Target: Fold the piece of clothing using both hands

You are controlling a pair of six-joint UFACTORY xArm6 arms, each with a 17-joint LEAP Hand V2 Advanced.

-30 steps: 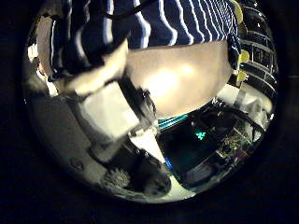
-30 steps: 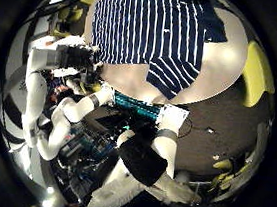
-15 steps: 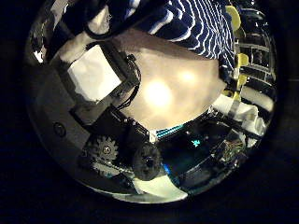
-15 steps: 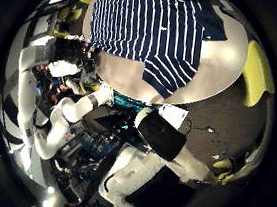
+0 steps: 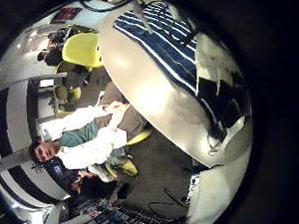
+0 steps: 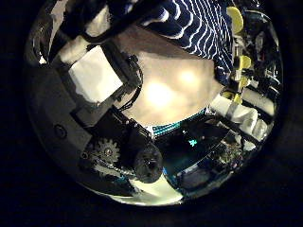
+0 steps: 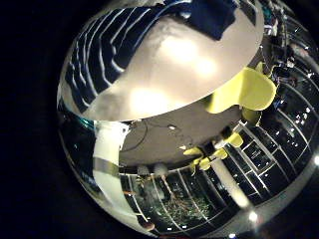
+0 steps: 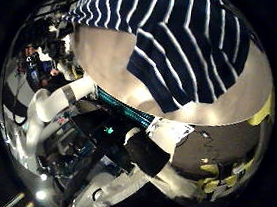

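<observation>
The piece of clothing is a striped shirt (image 8: 176,37) spread flat on a round table (image 8: 104,54), with one sleeve (image 8: 196,85) lying near the table's rim. It fills much of the right thumb side view, so my right hand (image 8: 159,146) hovers close over it, its thumb relaxed and off the cloth. My left hand (image 6: 99,80) is over bare tabletop (image 6: 166,90) beside the shirt's edge (image 6: 189,24). Its fingers (image 5: 223,89) stretch out straight by the striped shirt (image 5: 166,37) and hold nothing that I can see.
A chair (image 7: 244,95) stands by the table's rim (image 7: 169,85), and a chair (image 5: 82,50) also shows past the table's far side. Beyond the table edge the floor drops away, with equipment and cabinets around the room.
The right hand has come closer to the shirt, which now fills more of its view. The left hand swung over bare tabletop a second ago and has barely moved since.
</observation>
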